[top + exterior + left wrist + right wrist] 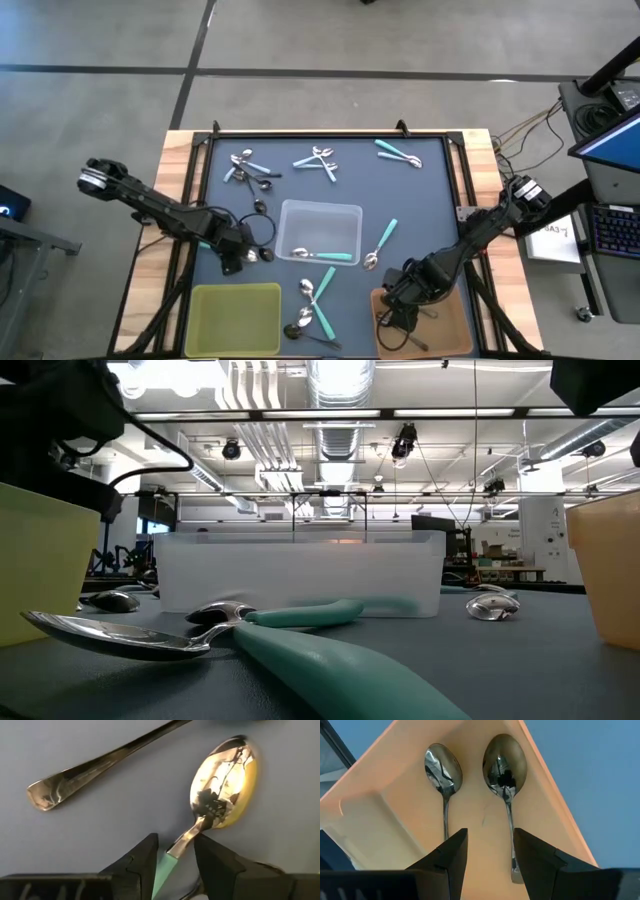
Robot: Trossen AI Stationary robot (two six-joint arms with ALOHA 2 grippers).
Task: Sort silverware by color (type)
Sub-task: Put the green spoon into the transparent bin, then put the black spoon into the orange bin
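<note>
Spoons look light, stiff and slippery: left gripper fingers sit apart straddling the neck of a teal-handled spoon flat on the counter, best pinched at the handle; right gripper fingers apart over two metal spoons in the brown bin.

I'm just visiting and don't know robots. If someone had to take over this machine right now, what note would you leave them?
Left gripper: fingers open, straddling the teal-handled spoon on the mat, left of the clear bin; not gripped yet.
Right gripper: fingers open, empty, over the orange bin.
Done: two all-metal spoons lie in the orange bin; one teal spoon in the clear bin.
Left: the yellow bin looks empty. Spoons are scattered along the far side of the mat, one teal lies right of the clear bin, and a few lie between the yellow and orange bins.
</note>
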